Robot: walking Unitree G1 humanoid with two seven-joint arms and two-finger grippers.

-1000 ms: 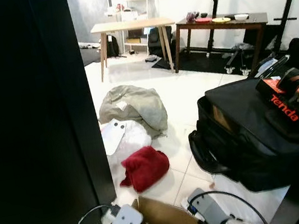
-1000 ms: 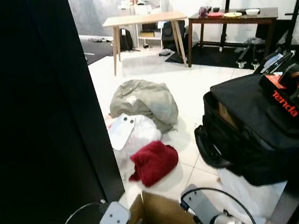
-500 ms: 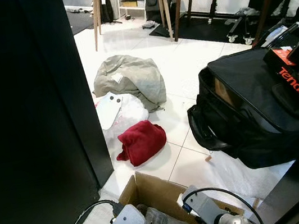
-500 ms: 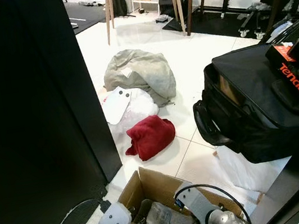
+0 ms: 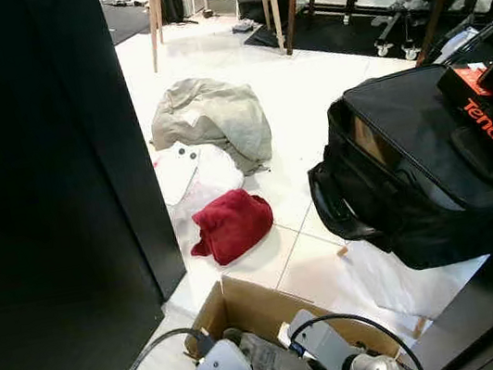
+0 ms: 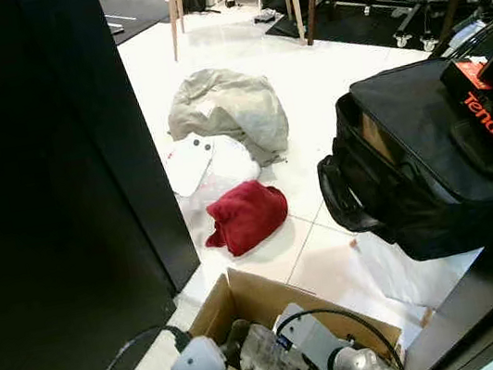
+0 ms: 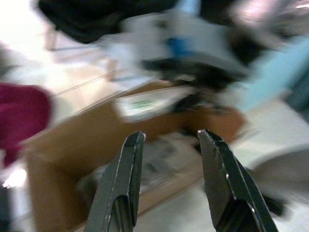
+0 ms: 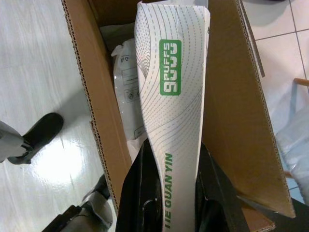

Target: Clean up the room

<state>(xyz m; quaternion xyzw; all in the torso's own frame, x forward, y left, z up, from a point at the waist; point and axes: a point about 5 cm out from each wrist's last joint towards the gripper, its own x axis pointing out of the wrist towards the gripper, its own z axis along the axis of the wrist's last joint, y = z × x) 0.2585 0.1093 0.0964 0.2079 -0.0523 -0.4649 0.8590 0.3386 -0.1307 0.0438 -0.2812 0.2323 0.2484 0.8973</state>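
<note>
Over the open cardboard box point(image 8: 231, 96) at six o'clock, the right claw point(image 8: 174, 193) grips a white-and-green packet point(image 8: 174, 96) — its far end hangs inside the box. Left claw point(image 7: 169, 179) is parted, holding nothing, just beside the box. Red cloth point(image 5: 231, 225) lies on the floor at twelve o'clock of the box — grey garment point(image 5: 212, 115) beyond.

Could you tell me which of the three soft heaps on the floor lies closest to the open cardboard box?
The dark red cloth. It lies just beyond the cardboard box, while the white plastic bag and the grey-green garment lie farther off, behind it.
</note>
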